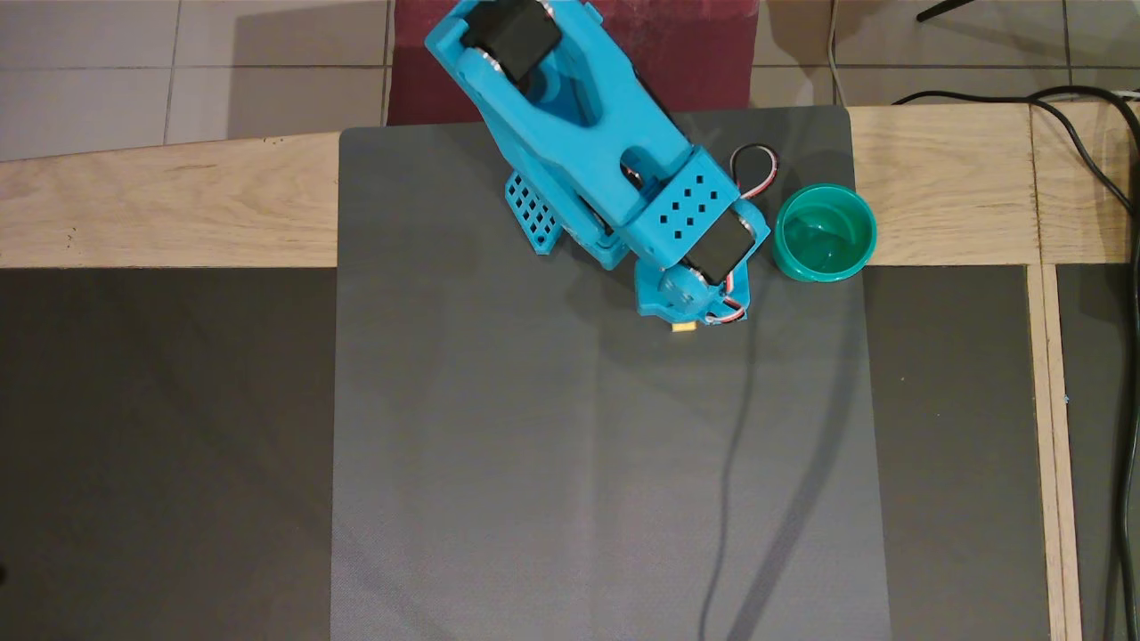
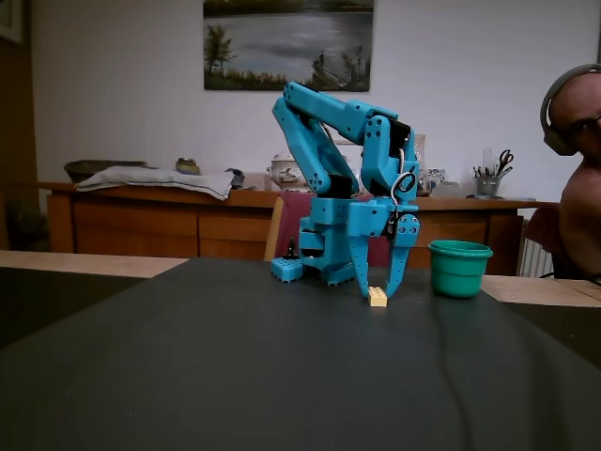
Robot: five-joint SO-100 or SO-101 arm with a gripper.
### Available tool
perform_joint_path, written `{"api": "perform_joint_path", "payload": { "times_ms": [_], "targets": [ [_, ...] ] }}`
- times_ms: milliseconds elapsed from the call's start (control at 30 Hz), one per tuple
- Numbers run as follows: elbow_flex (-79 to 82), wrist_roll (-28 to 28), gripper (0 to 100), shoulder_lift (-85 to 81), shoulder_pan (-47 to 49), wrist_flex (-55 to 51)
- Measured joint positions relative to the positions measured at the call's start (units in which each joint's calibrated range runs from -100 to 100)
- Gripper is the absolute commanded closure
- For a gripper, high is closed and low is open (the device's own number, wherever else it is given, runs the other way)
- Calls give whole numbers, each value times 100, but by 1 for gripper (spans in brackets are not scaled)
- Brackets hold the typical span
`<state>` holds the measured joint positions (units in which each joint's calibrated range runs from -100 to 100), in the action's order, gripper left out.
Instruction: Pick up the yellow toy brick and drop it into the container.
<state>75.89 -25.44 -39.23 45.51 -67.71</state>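
Grey mat [image 1: 534, 463] on wooden table [image 1: 160, 214] — sideboard [image 2: 141, 221], painting [image 2: 288, 44] behind.

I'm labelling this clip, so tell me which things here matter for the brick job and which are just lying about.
Job:
yellow toy brick
teal cup
hand, open around the brick

Lying about:
grey mat
black cables
scissors pot
folded cloth
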Motion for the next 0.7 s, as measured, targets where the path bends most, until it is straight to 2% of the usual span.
{"api": "perform_joint_path", "payload": {
  "times_ms": [133,367,700],
  "targets": [
    [0,0,100,0,-37,0],
    [-54,0,100,34,-45,-18],
    [-1187,-16,100,25,-74,-590]
  ]
}}
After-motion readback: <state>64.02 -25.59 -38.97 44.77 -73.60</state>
